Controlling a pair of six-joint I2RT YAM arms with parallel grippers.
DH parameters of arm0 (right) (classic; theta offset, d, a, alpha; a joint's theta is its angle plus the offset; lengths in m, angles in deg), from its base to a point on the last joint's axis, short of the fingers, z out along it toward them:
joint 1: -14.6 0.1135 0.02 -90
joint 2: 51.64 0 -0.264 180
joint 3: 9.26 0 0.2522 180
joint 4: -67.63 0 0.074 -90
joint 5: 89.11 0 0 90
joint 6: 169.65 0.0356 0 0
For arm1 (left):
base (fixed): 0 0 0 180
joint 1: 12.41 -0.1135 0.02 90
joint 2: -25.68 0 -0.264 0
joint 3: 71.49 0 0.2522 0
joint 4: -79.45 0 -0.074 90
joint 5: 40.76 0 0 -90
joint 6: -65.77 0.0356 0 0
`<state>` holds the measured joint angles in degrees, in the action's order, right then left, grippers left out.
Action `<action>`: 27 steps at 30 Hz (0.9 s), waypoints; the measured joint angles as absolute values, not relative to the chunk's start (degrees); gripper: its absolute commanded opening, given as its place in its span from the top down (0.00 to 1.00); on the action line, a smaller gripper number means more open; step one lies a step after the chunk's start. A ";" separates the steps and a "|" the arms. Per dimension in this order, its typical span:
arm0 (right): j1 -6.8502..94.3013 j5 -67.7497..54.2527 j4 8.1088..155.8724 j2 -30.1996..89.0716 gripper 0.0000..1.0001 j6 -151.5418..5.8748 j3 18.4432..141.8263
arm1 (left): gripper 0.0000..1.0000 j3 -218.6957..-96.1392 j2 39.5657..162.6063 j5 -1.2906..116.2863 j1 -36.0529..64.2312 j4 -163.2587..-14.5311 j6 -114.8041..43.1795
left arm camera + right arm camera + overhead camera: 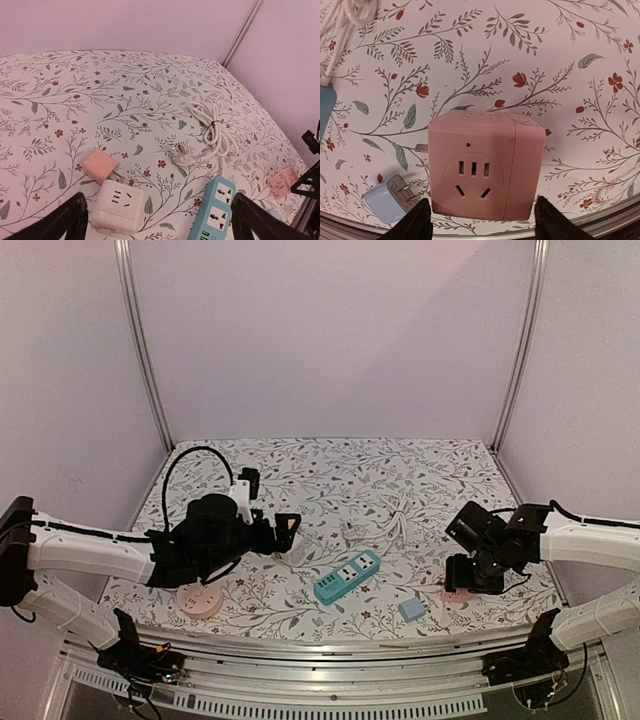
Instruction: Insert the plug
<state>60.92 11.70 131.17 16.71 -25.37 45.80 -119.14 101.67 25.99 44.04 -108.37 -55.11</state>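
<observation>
the pink cube adapter [485,167] sits between the right gripper [481,215] fingers, which straddle its sides as if to lift it. whether they pinch it i cannot tell. it is likely the plug, lying right of the teal power strip [347,576] meant to take it. the left gripper [157,210] hangs wide open above a white cube adapter [120,205]. counted: one strip, one coiled cable [212,127], two pink cubes including the other pink cube [100,166], one white cube, one small blue charger [387,200].

Pwr strip [347,576] mid-table; cable [393,525] behind it; charger [411,609] nearer, right.
</observation>
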 measured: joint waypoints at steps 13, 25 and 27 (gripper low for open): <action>60.92 13.60 132.29 20.34 0.28 -29.74 47.53 | 0.01 -118.83 101.03 24.83 44.06 -108.51 -54.23; 60.92 13.86 131.59 20.91 0.65 -30.90 47.50 | 0.01 -117.80 98.28 21.58 44.06 -108.40 -52.50; 60.92 13.86 131.37 20.91 0.68 -31.46 47.50 | 0.01 -117.39 97.49 21.01 44.06 -108.46 -51.98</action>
